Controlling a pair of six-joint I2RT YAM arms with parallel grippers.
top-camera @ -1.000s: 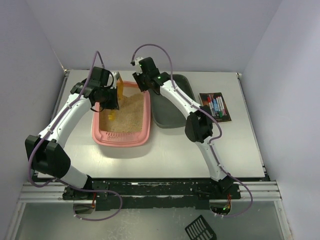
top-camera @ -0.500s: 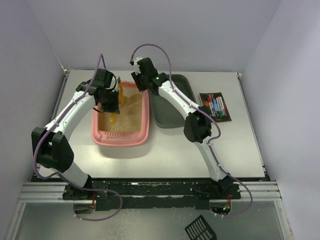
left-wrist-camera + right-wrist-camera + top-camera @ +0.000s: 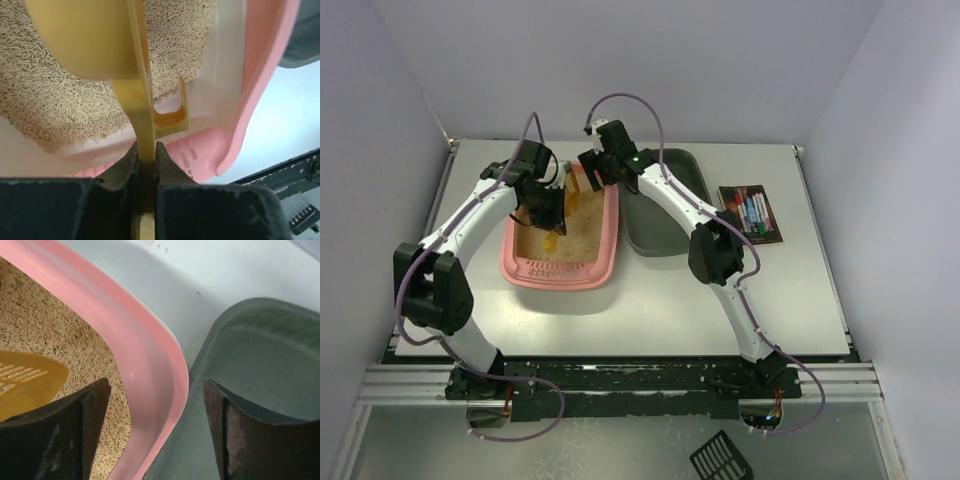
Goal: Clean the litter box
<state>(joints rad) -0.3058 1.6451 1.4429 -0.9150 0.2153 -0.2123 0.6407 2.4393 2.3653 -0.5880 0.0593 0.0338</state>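
The pink litter box (image 3: pixel 556 271) sits left of centre, filled with tan litter (image 3: pixel 45 110). My left gripper (image 3: pixel 546 208) hovers over it, shut on the handle of a yellow slotted scoop (image 3: pixel 146 125). The scoop's blade (image 3: pixel 85 40) lies over the litter. My right gripper (image 3: pixel 595 172) is at the box's far right corner and stands open. Its fingers (image 3: pixel 87 432) straddle the pink rim (image 3: pixel 150 365) without touching it, one over the litter and one over the grey tray. The scoop's blade (image 3: pixel 25 382) shows at the left of the right wrist view.
A dark grey tray (image 3: pixel 665 205) lies right beside the litter box, its wall (image 3: pixel 265 355) nearly against the pink rim. A flat box of markers (image 3: pixel 750 213) sits at the right. Walls close off the table on three sides.
My right gripper has opened around the litter box's corner rim. My left gripper has carried the scoop a little to the right over the litter.
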